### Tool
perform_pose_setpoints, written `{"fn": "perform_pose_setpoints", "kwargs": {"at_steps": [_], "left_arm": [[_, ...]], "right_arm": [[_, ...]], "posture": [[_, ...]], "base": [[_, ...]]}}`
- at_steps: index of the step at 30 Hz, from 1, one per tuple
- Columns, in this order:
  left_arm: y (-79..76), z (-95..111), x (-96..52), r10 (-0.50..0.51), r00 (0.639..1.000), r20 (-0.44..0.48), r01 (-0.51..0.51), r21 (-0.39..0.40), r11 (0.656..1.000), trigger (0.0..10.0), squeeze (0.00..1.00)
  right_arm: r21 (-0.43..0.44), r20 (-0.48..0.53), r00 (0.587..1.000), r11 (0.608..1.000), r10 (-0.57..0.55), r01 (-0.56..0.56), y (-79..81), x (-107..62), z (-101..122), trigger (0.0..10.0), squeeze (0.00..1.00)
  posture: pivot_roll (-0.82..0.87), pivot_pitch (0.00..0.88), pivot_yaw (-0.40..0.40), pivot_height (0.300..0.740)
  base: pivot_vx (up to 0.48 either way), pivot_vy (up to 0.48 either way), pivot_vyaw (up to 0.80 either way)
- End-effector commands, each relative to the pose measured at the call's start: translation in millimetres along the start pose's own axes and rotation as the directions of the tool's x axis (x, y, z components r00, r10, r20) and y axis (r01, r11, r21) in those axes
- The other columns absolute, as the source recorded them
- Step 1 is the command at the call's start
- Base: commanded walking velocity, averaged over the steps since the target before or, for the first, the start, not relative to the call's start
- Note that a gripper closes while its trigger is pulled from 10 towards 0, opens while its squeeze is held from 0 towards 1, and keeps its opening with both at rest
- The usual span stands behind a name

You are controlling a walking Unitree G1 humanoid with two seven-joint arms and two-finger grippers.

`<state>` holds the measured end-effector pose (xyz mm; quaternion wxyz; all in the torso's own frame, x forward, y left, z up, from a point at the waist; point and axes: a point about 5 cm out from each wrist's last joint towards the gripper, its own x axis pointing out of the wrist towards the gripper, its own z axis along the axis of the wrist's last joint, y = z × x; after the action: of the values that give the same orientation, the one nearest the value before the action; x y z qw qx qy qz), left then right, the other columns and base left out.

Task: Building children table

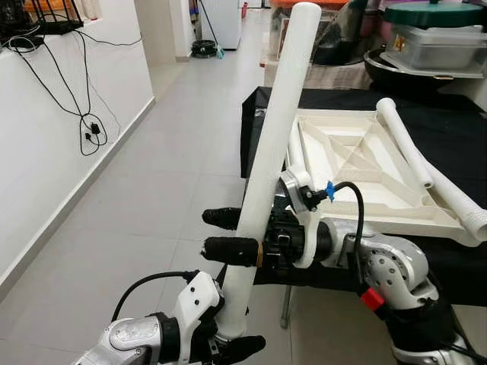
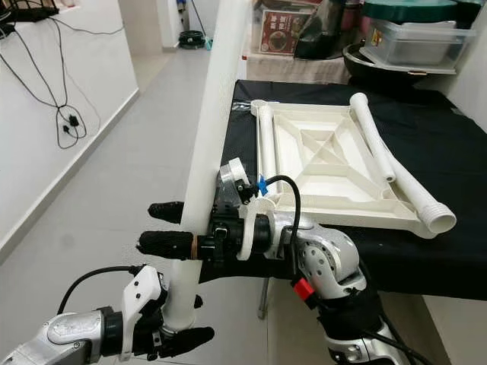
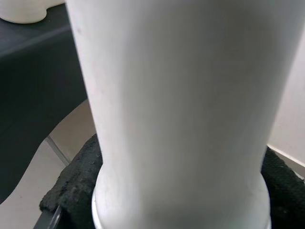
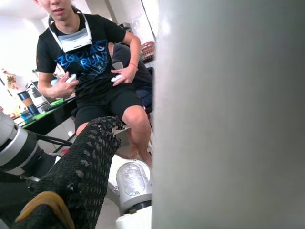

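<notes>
A long white cylindrical plastic table leg (image 1: pixel 272 144) is held nearly upright in front of the robot, tilted so that its top leans away and toward the right. Its lower end is clamped by the left gripper (image 1: pixel 228 334), whose black fingers (image 1: pixel 242 347) are closed around the tube just above its base; in the left wrist view the leg (image 3: pixel 181 105) is seen close up, with black padded fingers (image 3: pixel 71 186) pressed against both sides of its flared bottom rim. Higher up, the leg is bracketed by the right gripper (image 1: pixel 227 234): one black finger (image 1: pixel 228 250) lies across the near side of the tube and the other (image 1: pixel 222 218) passes behind it, the pair drawn in to about the tube's width. Whether they press on the leg cannot be told. In the right wrist view the pale leg (image 4: pixel 228 114) stands just beside a black meshed finger (image 4: pixel 86 171).

Behind the leg, an overturned white plastic tabletop with ribbed underside (image 1: pixel 358 163) lies on a table covered with black cloth (image 1: pixel 449 129). Two more white legs (image 1: pixel 415 163) rest along its right edge, and a further one (image 2: pixel 265 148) along its left edge.

A seated person in a black T-shirt (image 4: pixel 90 62) is seen in the right wrist view, holding white controllers.
</notes>
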<state>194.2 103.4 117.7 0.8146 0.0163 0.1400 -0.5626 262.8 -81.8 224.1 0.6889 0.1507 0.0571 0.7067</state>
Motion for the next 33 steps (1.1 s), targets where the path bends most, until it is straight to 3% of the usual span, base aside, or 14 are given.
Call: {"fn": "perform_pose_setpoints", "kwargs": {"at_steps": [1,2,3,4,23,24,33], "left_arm": [[-2.6,-0.2,-1.0,-0.013,1.0,-0.007,0.013,0.016,1.0,10.0,0.0],[-2.6,-0.2,-1.0,-0.013,1.0,-0.007,0.013,0.016,1.0,10.0,0.0],[-2.4,-0.1,-1.3,-0.013,1.0,-0.009,0.013,0.021,1.0,10.0,0.0],[-2.2,0.0,-1.6,-0.011,1.0,-0.007,0.011,0.016,1.0,10.0,0.0],[-1.6,-5.6,-2.1,-0.001,0.999,-0.039,0.0,-0.032,0.999,10.0,0.0],[-1.4,-5.3,-1.8,-0.002,0.999,-0.036,0.001,-0.033,0.999,10.0,1.0],[2.9,-4.7,-1.9,0.035,0.999,-0.034,-0.036,-0.003,0.999,10.0,1.0]], "right_arm": [[0.015,-0.016,0.999,0.999,0.031,-0.031,4.1,4.6,-3.7,9.2,0.0],[0.015,-0.016,0.999,0.999,0.031,-0.031,4.1,4.6,-3.7,9.2,0.0],[0.014,-0.019,0.999,0.999,0.031,-0.031,4.2,4.6,-4.0,1.5,0.0],[0.014,-0.021,0.999,0.999,0.03,-0.03,4.3,4.4,-4.3,0.0,0.0],[0.021,-0.029,0.999,0.999,0.027,-0.027,6.8,4.1,-7.3,0.0,0.0],[0.02,-0.027,0.999,0.999,0.026,-0.026,6.7,4.2,-7.2,0.0,0.0],[0.02,-0.024,0.999,0.999,0.027,-0.026,6.3,3.6,-6.3,0.0,0.0]], "posture": [[0.03,0.048,-0.022,0.74],[0.03,0.048,-0.022,0.74],[0.03,0.048,-0.022,0.74],[0.03,0.046,-0.022,0.74],[0.03,0.042,-0.017,0.74],[0.03,0.043,-0.018,0.74],[0.03,0.046,-0.017,0.74]], "base": [[0.0,0.0,0.0],[0.0,0.0,0.0],[0.0,0.0,0.0],[0.0,0.0,0.0],[0.0,0.0,0.0],[0.0,0.0,0.0],[0.0,0.0,0.0]]}}
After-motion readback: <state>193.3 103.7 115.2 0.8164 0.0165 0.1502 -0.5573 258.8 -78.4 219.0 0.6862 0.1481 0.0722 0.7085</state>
